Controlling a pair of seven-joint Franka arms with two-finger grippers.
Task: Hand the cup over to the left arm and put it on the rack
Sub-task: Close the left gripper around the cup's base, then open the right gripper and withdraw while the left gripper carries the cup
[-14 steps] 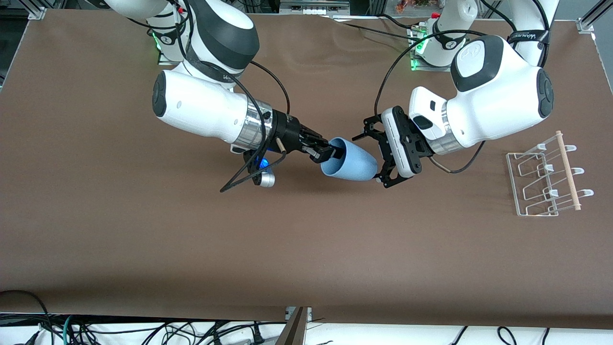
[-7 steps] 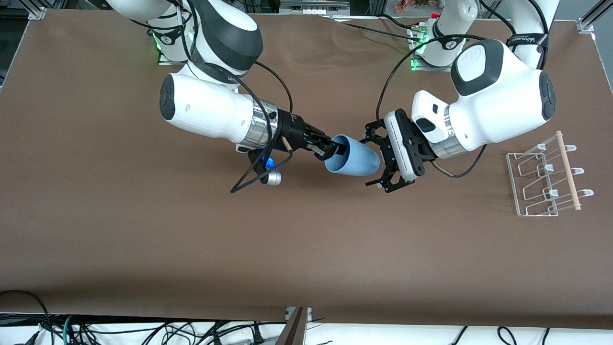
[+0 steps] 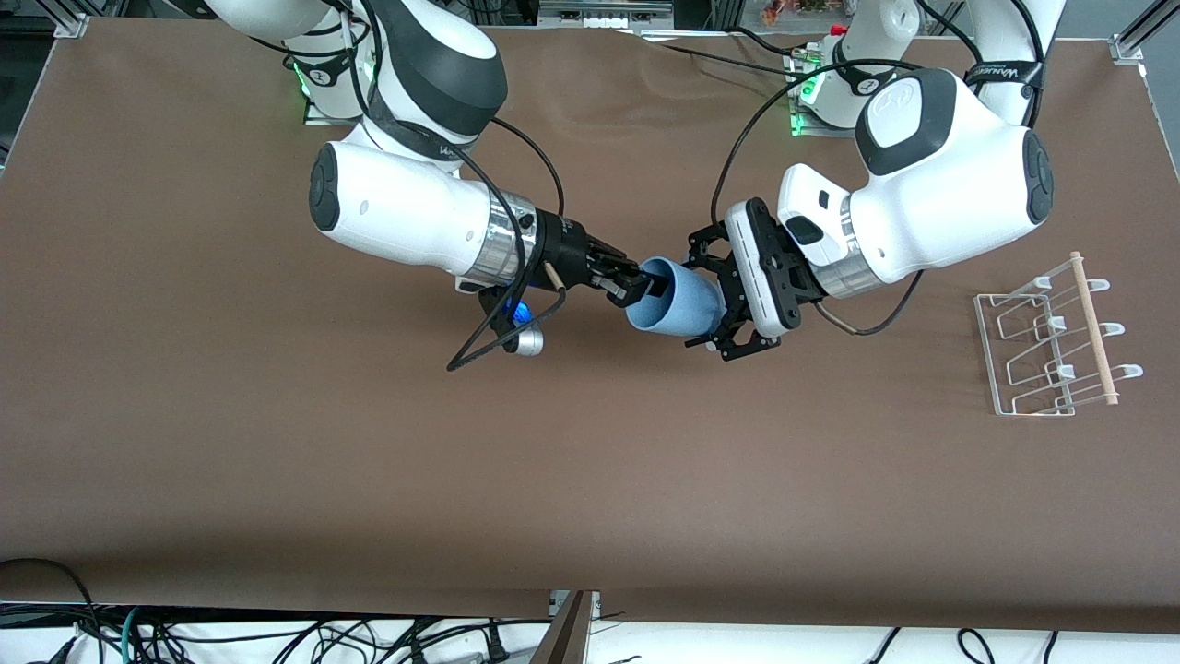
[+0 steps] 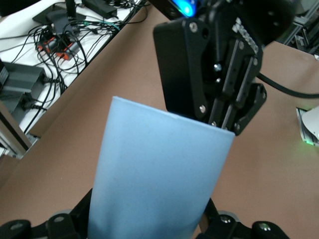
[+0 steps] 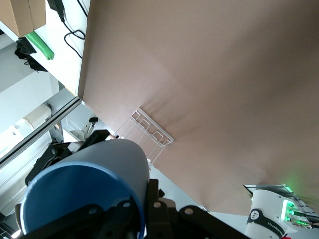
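The light-blue cup [image 3: 682,300] hangs on its side in the air over the middle of the table. My right gripper [image 3: 638,288] is shut on its rim, one finger inside and one outside, as the right wrist view shows [image 5: 147,209]. My left gripper [image 3: 702,301] is open, with its fingers on either side of the cup's base end. In the left wrist view the cup [image 4: 159,174] fills the gap between the fingers [image 4: 65,224]. The white wire rack [image 3: 1051,341] with its wooden rod stands at the left arm's end of the table.
A silver cylinder with a blue light [image 3: 516,337] and a looped black cable [image 3: 479,346] hang under the right wrist. The two arm bases [image 3: 830,92] stand along the table edge farthest from the front camera. The rack also shows in the right wrist view [image 5: 149,132].
My left gripper has moved toward the right arm and now has the cup's base between its fingers. The right gripper has shifted the cup slightly toward the left arm and still holds its rim.
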